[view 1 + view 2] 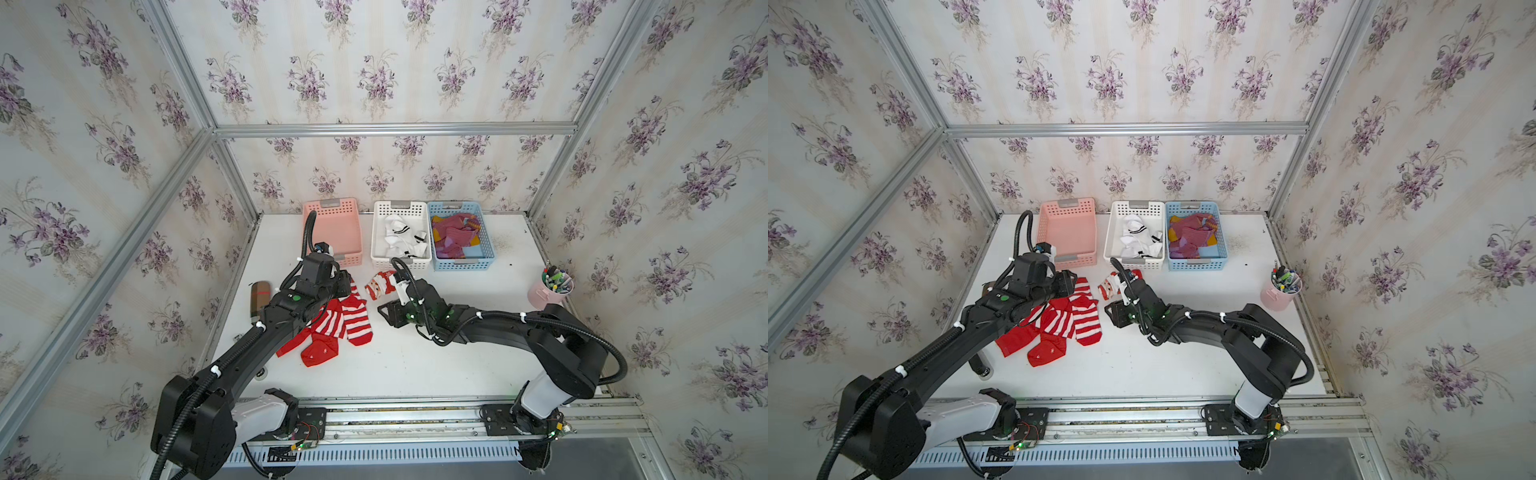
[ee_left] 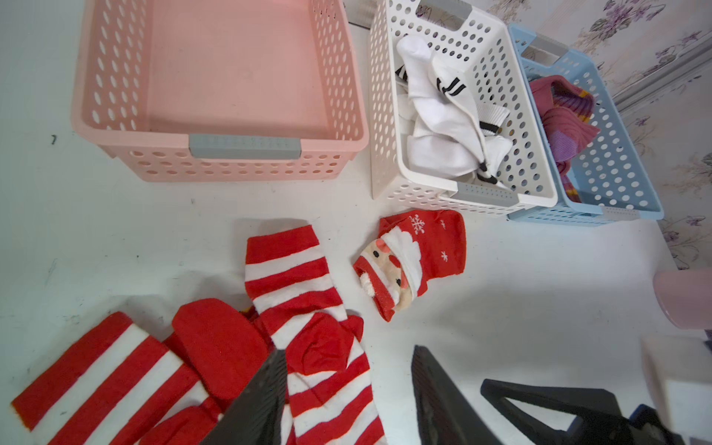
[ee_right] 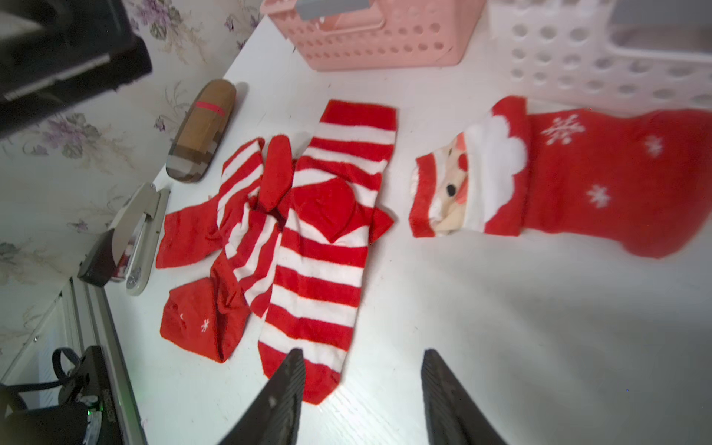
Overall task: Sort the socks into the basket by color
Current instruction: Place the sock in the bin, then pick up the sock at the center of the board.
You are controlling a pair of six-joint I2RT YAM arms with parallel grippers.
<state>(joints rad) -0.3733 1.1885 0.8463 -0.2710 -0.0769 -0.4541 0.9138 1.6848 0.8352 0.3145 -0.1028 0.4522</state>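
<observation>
Although your left gripper and right gripper both stand with jaws parted and nothing between them, the red socks lie loose on the white table, heaped under the left wrist in front of the pink basket. You see the long striped sock on the pile's right edge. Its long axis runs from the basket side toward the arms' rail, with the straight-cut cuff pointing at the pink basket and the rounded end just beside one of the right gripper's fingers. The Santa sock lies apart from the heap, just in front of the white basket, its length across the table and its face end toward the pile. White socks with black bands lie in that basket, and maroon socks sit in the blue basket right beside it. The table is scuffed; a brown plaid case lies at its left edge and a pink cup of pens stands at its right. Violet-sprigged wallpaper and an aluminium frame close you in.
</observation>
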